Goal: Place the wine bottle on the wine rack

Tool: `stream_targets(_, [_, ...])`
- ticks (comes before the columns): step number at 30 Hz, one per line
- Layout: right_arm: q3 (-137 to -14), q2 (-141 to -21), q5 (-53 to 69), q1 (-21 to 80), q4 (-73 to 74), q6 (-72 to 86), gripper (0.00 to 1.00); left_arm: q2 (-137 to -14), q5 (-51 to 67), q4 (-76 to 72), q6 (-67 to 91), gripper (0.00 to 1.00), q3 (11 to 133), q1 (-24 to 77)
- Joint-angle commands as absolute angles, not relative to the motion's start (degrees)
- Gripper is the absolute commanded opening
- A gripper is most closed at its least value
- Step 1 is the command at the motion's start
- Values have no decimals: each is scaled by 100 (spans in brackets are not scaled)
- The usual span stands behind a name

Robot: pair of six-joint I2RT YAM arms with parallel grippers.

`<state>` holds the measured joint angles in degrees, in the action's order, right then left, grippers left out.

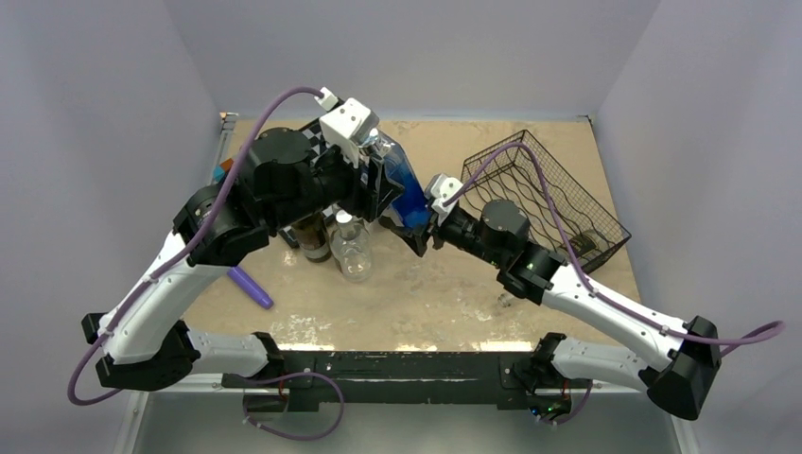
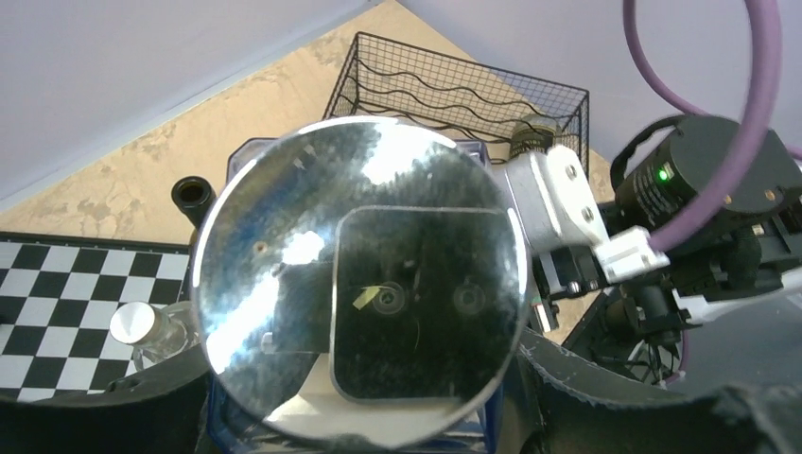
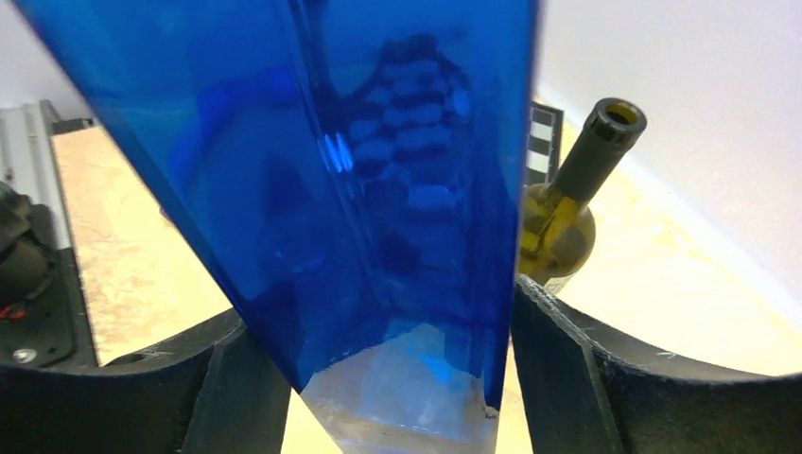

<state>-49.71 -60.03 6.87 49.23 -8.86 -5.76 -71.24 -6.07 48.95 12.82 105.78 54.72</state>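
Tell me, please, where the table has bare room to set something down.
Bare: the front-centre of the table, between the clear bottle, the right arm and the base rail; also the back strip between the blue bottle and the wine rack. Crowded: the left, with the brown bottle, chessboard and purple object around the left arm.

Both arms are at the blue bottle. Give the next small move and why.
Probably close the right gripper on the blue wine bottle: its fingers flank the glass, while the left gripper holds its capped end.
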Motion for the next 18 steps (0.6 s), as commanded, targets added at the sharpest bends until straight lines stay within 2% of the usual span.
stream_targets(1, [-5297,-6121,298,4896,-1237,-916,60,-6779,-288,3751,1290,0,11022,5476])
stream_targets(4, [-5343,-6125,166,4896,-1232,-1025,34,-6654,-247,3622,1237,0,10892,5476])
stream_targets(5, [-5377,-6133,87,4896,-1243,-1063,20,-6597,-236,3563,1210,0,10805,5476])
stream_targets(6, [-5437,-6149,26,4896,-1240,-1112,2,-6540,-210,3489,1179,0,10702,5476])
stream_targets(9, [-5658,-6189,-451,4896,-1331,-1356,0,-6317,-90,3200,1044,0,10354,5476])
stream_targets(11, [-5762,-6177,-812,4896,-1555,-1593,0,-6162,-31,3008,960,16,10104,5476])
stream_targets(15, [-6117,-6059,-1235,4896,-1838,-2174,0,-5875,188,2648,778,63,9730,5480])
stream_targets(18, [-6227,-5857,-1047,4896,-2196,-2650,0,-5718,64,2463,664,87,9519,5476])
